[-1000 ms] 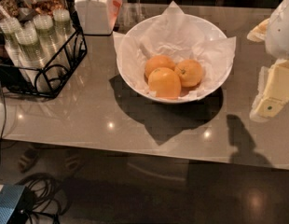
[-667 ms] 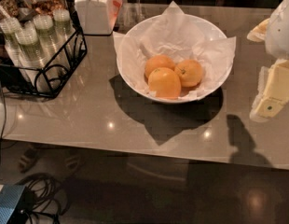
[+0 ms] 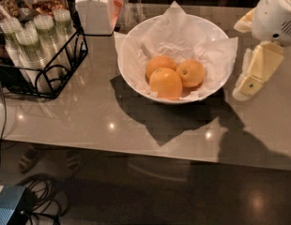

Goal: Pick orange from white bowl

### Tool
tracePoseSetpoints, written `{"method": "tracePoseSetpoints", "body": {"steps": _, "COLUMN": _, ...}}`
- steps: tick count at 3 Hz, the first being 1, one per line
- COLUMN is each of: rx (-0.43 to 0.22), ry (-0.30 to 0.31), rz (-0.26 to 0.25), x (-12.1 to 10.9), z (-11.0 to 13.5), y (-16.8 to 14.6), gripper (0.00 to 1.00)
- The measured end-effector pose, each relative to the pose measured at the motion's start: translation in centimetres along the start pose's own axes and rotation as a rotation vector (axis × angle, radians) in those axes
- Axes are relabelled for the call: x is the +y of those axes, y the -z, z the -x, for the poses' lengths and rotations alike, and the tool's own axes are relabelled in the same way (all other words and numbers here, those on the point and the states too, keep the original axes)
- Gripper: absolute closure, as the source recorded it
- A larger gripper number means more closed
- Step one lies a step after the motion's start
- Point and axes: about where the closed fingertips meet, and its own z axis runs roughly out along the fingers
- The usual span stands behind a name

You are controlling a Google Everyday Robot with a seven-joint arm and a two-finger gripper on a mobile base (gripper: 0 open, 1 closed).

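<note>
The white bowl (image 3: 136,64), lined with crinkled white paper, stands on the grey table and holds three oranges. The round orange with a dark stem dimple (image 3: 191,72) lies at the right. A second orange (image 3: 159,63) lies behind at the left, and a larger, more oval one (image 3: 165,83) lies in front. My gripper (image 3: 251,76), cream-coloured, hangs from the white arm (image 3: 277,13) at the right edge of the view, just to the right of the bowl's rim and outside it. It holds nothing that I can see.
A black wire rack (image 3: 40,74) with stacked plastic cups stands at the left. A white lidded jar (image 3: 94,8) stands behind the bowl to the left. The table's front edge (image 3: 136,149) runs below the bowl, with cables (image 3: 37,196) on the floor beyond it.
My gripper has shifted a little to the left and up in the view, closer to the bowl's right rim. The bowl and oranges have not moved.
</note>
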Motion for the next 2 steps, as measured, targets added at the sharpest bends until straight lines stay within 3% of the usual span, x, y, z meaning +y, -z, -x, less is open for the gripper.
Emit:
{"method": "tracePoseSetpoints", "body": {"steps": 1, "rx": -0.01, "ry": -0.001, "rz": -0.001, "x": -0.3, "z": 0.2, "y": -0.04, "gripper": 0.0}}
{"method": "tracePoseSetpoints", "body": {"steps": 2, "rx": -0.064, "ry": -0.003, "rz": 0.001, "x": -0.76, "z": 0.98, "y": -0.69, "gripper": 0.0}}
